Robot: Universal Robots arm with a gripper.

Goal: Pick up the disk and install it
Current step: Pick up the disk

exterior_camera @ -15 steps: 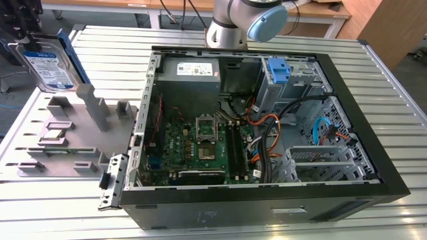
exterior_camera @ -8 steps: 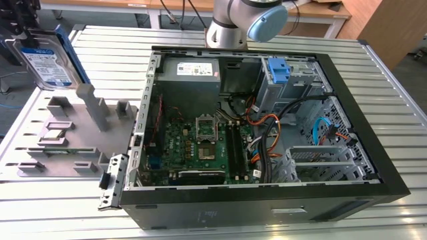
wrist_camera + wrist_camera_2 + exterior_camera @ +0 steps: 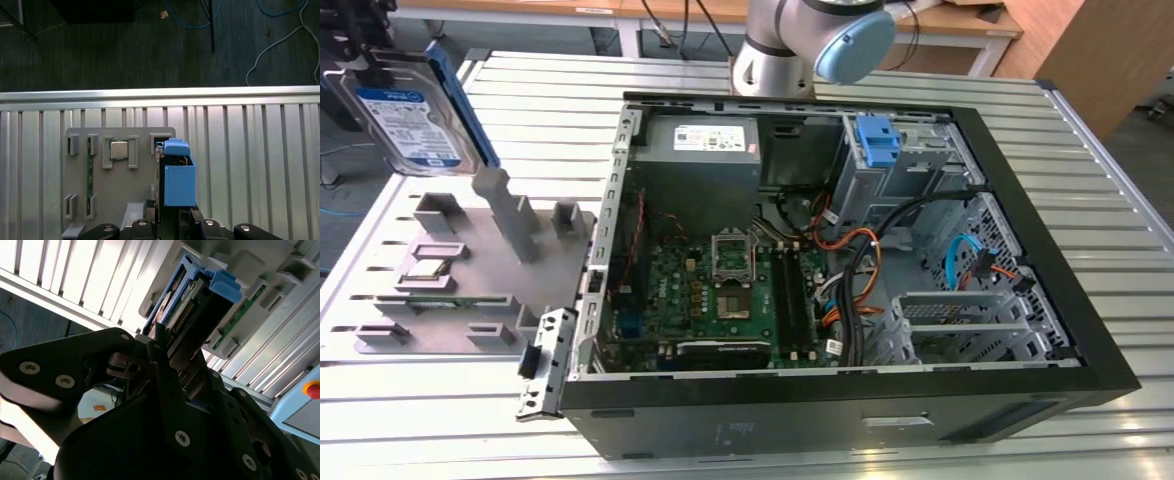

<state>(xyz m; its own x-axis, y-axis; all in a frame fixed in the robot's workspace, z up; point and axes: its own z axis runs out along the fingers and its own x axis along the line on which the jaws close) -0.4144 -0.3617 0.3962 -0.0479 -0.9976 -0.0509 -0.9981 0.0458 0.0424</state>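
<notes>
The disk (image 3: 403,112), a silver drive with a blue-and-white label and blue rails, hangs tilted in the air at the exterior view's far left, above the grey fixture plate (image 3: 454,265). My gripper (image 3: 344,85) shows as a dark shape at its left side. In the second wrist view the disk (image 3: 197,302) sticks out from between the black fingers (image 3: 165,370), which are shut on it. In the first wrist view the disk (image 3: 178,175) is seen edge-on, rising from my gripper (image 3: 170,222) over the fixture plate (image 3: 115,205).
The open computer case (image 3: 1067,330) lies flat at the centre of the slatted metal table (image 3: 1121,200). Inside are a motherboard (image 3: 720,290), a grey power-supply box (image 3: 700,140), cables and a lighter-blue bracket (image 3: 881,140) in the drive bay. The arm's base (image 3: 787,45) stands behind the case.
</notes>
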